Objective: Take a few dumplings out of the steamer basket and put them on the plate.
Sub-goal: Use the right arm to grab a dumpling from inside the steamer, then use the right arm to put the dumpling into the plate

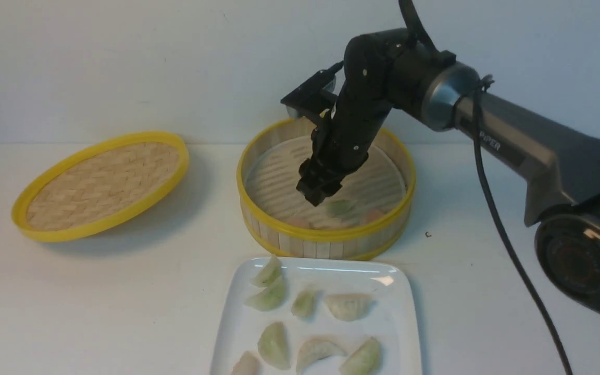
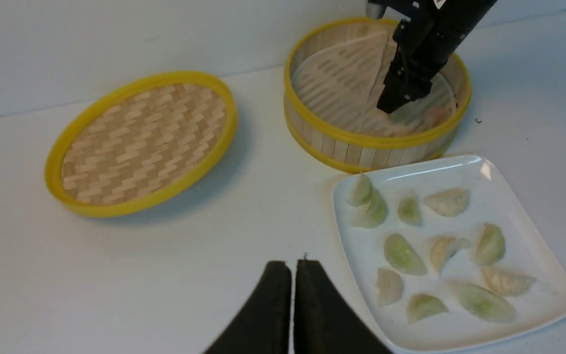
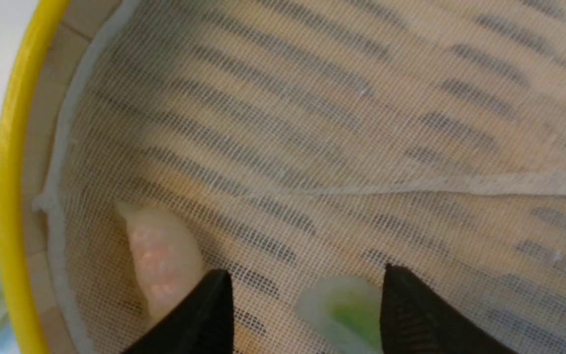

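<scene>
Right hand (image 3: 307, 280): spread wide, nothing gripped, low inside the steamer basket (image 1: 331, 235)
Green dumpling (image 3: 347, 305): on the whitish liner (image 3: 283, 123), pale green, framed between the two dark tips, partly hidden behind one tip
Pinkish dumpling (image 3: 162, 250): just outside the gap, close to the basket's wall, partly covered by the other tip
Left hand (image 2: 291, 268): drawn narrow, tips side by side, well away from the basket
Plate (image 1: 394, 323): white, squarish, on the bench (image 1: 123, 307), directly in front of the basket; several dumplings (image 2: 403, 255) already spread over it
Lid (image 1: 104, 182): woven, yellow-rimmed, tilted, off the basket, on the left
Step in hand: probably picking up the green dumpling
Aim: centre the gap over the pleated body before closing; keep the pinkish neighbour out of the grip
Depth: settle low enough to hold the full body, without pressing into the liner or pinching a fold
Grip: close slowly and lightly; likely soft, slippery and easy to tear
Lift: rise straight up, past the yellow rim, before heading for the plate
Release: lower close to a bare patch of plate, then open gently
</scene>
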You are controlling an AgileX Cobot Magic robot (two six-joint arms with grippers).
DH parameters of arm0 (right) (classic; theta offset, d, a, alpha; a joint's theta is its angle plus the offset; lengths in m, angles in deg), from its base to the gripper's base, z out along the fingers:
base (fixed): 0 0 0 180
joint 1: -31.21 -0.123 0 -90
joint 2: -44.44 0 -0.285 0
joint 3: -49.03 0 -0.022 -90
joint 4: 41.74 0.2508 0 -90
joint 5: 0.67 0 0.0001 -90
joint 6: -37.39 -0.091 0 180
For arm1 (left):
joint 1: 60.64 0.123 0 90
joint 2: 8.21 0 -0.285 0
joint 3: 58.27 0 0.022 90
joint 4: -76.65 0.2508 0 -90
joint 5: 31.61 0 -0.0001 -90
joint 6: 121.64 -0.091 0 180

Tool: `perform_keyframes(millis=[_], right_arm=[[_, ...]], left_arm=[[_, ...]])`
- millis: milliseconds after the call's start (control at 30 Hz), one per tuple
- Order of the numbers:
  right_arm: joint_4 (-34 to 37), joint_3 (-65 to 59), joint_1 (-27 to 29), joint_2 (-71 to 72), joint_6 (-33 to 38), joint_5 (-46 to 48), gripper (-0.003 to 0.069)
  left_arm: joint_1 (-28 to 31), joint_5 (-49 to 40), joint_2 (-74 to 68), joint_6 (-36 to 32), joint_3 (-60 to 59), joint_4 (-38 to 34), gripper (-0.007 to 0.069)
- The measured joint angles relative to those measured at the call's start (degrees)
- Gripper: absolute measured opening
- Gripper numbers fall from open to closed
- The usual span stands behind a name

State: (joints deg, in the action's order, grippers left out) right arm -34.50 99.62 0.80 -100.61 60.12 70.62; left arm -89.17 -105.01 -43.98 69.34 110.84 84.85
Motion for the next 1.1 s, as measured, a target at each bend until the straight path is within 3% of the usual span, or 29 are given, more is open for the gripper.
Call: perform_keyframes(millis=[167,467,600,700,833,1100], right_arm=[[-6.62,-2.56,-1.38,-0.70,-0.29,0.05,0.0383],[-9.80,-2.56,-1.38,-2.07,-0.36,-0.05,0.0383],[-10.50,-2.56,-1.45,-2.07,-1.50,-0.05,0.0299],[-11.36,-2.56,-1.45,-1.89,-5.90,-0.05,0.0163],[-10.98,-2.67,-1.45,0.47,-11.08,0.00,0.0167],[-4.12,-2.67,-1.45,12.37,-13.45,0.00,0.0167]], left_arm=[[0.00,0.00,0.06,0.04,0.00,0.11,-0.0006],[0.00,0.00,0.06,0.04,0.00,2.68,-0.0006],[0.00,0.00,0.06,0.04,0.00,3.48,-0.0006],[0.00,0.00,0.06,0.04,0.00,3.63,-0.0006],[0.00,0.00,0.06,0.04,0.00,3.64,-0.0006],[0.00,0.00,0.06,0.04,0.00,4.79,-0.0006]])
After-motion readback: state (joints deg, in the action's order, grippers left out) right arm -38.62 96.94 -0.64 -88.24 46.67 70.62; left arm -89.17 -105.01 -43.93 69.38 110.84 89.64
